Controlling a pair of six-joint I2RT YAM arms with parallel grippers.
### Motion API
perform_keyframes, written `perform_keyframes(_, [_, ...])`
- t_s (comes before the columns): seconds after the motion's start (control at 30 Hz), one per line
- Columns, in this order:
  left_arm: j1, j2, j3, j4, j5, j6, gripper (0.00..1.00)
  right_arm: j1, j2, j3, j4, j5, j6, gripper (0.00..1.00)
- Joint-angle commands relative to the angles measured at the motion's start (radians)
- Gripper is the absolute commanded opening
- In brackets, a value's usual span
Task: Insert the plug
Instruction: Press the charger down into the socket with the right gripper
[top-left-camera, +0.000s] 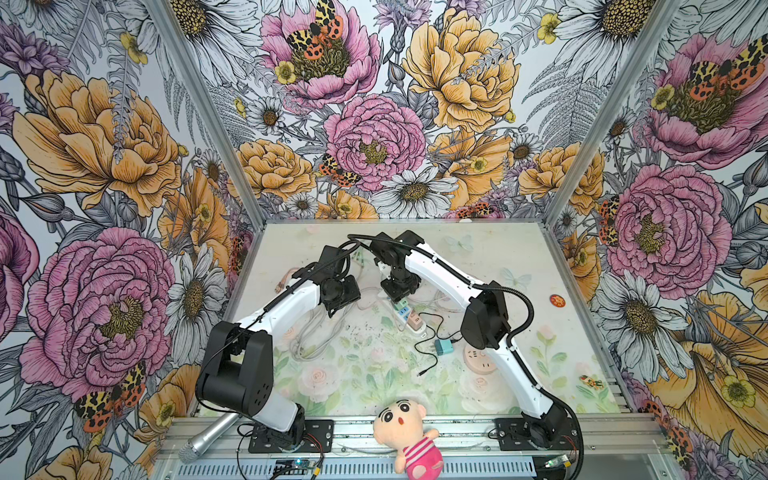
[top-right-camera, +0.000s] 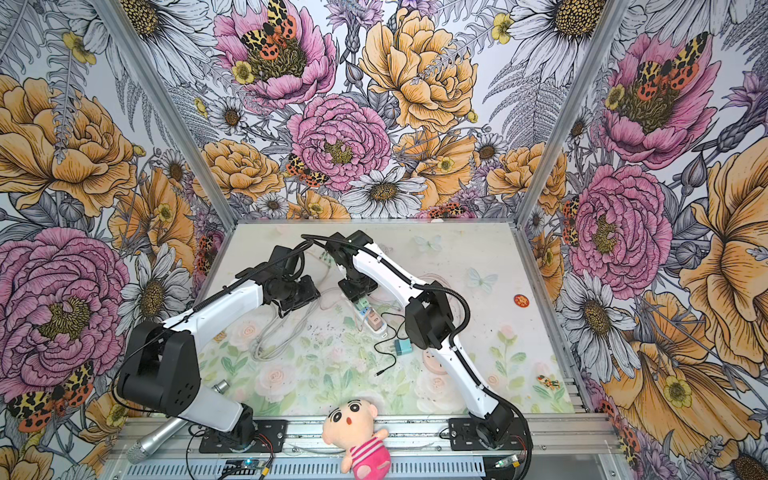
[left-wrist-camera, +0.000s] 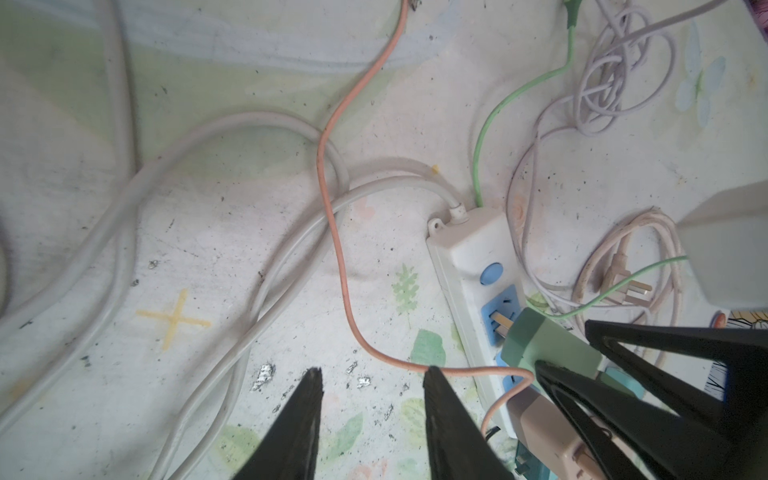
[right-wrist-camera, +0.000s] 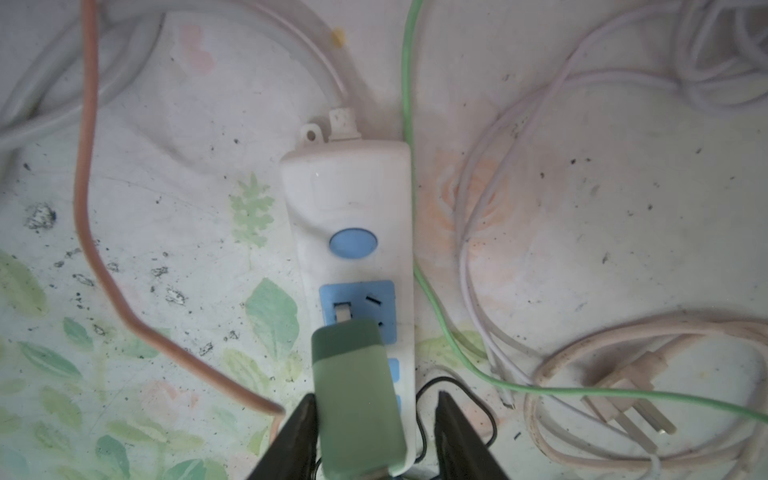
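Plug: green (right-wrist-camera: 357, 386), a small blocky body, sitting on the strip (right-wrist-camera: 353, 187) about mid-worktop (top-left-camera: 478, 249). It leans over the blue socket (right-wrist-camera: 374, 303) next to the strip's round button.
Seating: a prong (right-wrist-camera: 343, 312) shows bare between body and socket, so I judge it partly in and not yet home.
Right hand (right-wrist-camera: 376, 395): comes at the plug from behind with its jaws parted wider than the body. One finger (right-wrist-camera: 297, 440) lies along a side and the other stands clear, so I see no squeeze on the plug.
Left hand (left-wrist-camera: 372, 370): near the strip on its left, jaws apart with nothing between them. The pink cord (left-wrist-camera: 332, 208) runs past one fingertip.
Feel: probably light. It looks like hard, smooth plastic, likely slippery under the pads. The stiff prongs would jam if pushed in crooked. The thin green cord (right-wrist-camera: 409, 83) looks limp and should tug little.
Hold: take the two flat sides of the body at about mid-length, clear of prongs and cord, then push squarely on the back.
Strip: looks light too and may skid or rock under the push; the free hand could pin its far end.
Crowding: a pink adapter (left-wrist-camera: 540, 432) sits in the next socket, close beside the plug, leaving the fingers little room.
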Motion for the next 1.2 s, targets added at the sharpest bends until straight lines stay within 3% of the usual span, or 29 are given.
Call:
perform_keyframes(0.0, [-0.001, -0.035, -0.022, 0.016, -0.026, -0.007, 0.42, 0.007, -0.055, -0.038, 0.018, 0.042, 0.010, 0.48])
perform_keyframes(0.37, [-0.001, -0.048, -0.031, 0.014, -0.027, -0.010, 0.42, 0.007, -0.092, -0.091, 0.028, 0.057, 0.015, 0.57])
perform_keyframes(0.5, [-0.001, -0.047, -0.033, 0.012, -0.026, -0.012, 0.42, 0.005, -0.109, -0.134, 0.054, 0.036, 0.018, 0.47])
perform_keyframes(0.63, [-0.001, -0.051, -0.034, 0.012, -0.026, -0.013, 0.42, 0.006, -0.123, -0.157, 0.088, -0.003, 0.022, 0.30])
perform_keyframes(0.83, [0.002, -0.059, -0.035, 0.005, -0.022, -0.017, 0.43, 0.007, -0.128, -0.146, 0.100, -0.035, 0.018, 0.13])
perform_keyframes(1.03, [-0.012, -0.032, -0.031, 0.005, -0.001, -0.022, 0.43, 0.006, -0.092, -0.135, 0.069, -0.055, 0.010, 0.03])
perform_keyframes(1.17, [-0.050, -0.007, -0.004, 0.033, -0.088, -0.027, 0.43, 0.005, -0.085, -0.142, 0.059, -0.054, 0.008, 0.00])
